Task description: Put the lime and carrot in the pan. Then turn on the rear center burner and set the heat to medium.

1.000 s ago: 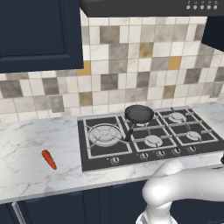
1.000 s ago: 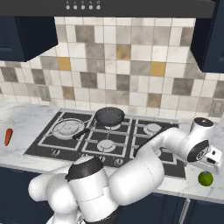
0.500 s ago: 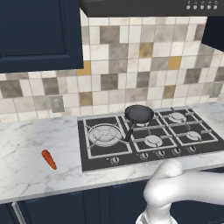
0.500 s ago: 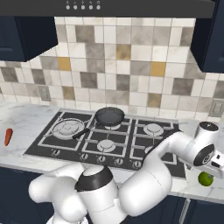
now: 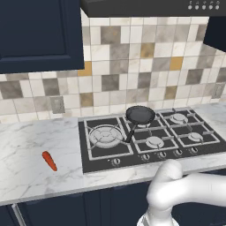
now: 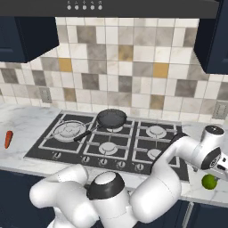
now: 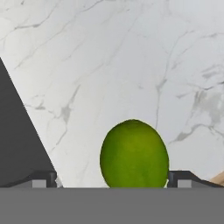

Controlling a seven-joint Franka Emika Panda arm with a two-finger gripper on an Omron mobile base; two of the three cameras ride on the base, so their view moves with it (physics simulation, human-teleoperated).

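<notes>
The lime (image 7: pixel 134 155), round and yellow-green, lies on the white marble counter right of the cooktop, also as the lime (image 6: pixel 209 181). My gripper (image 7: pixel 113 179) is open just above it, with the left fingertip (image 7: pixel 43 178) well clear and the right one close to its edge, not touching. The hand (image 6: pixel 217 159) hangs over the lime at the right edge. The orange carrot (image 5: pixel 49 161) lies on the counter left of the cooktop, also as the carrot (image 6: pixel 8 139). The black pan (image 6: pixel 111 118), the same pan (image 5: pixel 140 114), sits empty on the rear centre grate and covers the rear center burner.
The black cooktop (image 6: pixel 53 149) has a large silver burner (image 6: pixel 69 130) on its left and a row of knobs (image 6: pixel 101 161) along its front edge. The pan's handle (image 6: pixel 84 133) points toward the front left. A tiled wall stands behind, with dark cabinets above.
The hand has swung further right and down over the lime. Lime, carrot and pan have stayed put.
</notes>
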